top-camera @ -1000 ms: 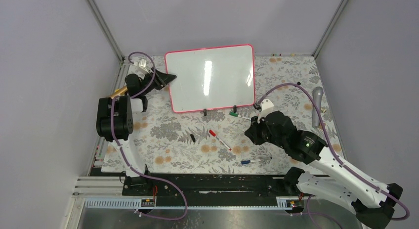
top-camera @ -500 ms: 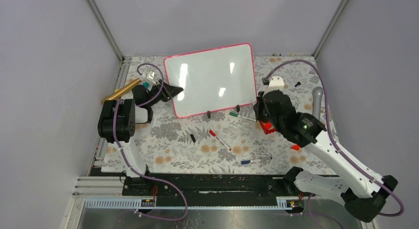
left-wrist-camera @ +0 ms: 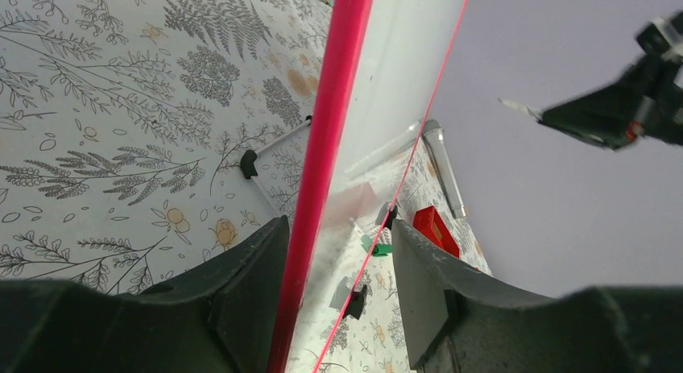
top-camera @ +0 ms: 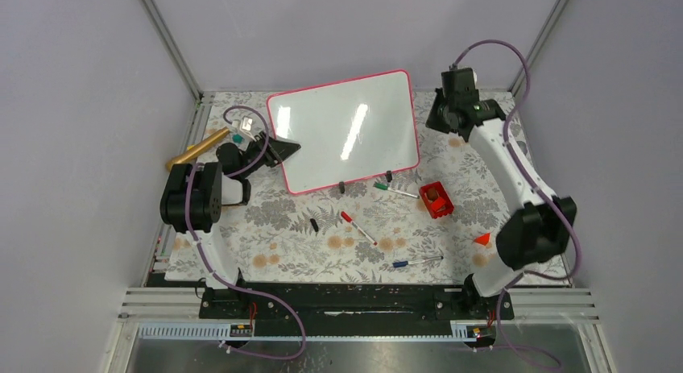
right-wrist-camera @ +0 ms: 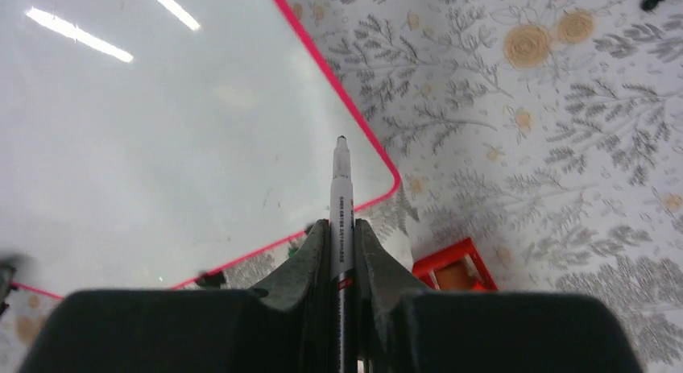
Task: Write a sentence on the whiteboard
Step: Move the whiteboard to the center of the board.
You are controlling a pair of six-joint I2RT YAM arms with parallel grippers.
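**Whiteboard pinched at its left edge, marker held off its right end**

The whiteboard point(top-camera: 322, 143) has its long axis running left to right, skewed so that its right end sits farther back. Two black clips point(top-camera: 342, 185) sit on its near long edge. The left gripper point(top-camera: 285, 148) pinches the board's left short edge with a finger on each face, and that side is tilted up off the floral table point(top-camera: 282, 244). The right gripper point(top-camera: 445, 115), clamped on a black marker point(right-wrist-camera: 341, 188), hangs by the board's far right corner. The marker tip points toward the near right corner. A green marker point(top-camera: 395, 189) and a red box point(top-camera: 436, 199) lie just off the board's near edge.
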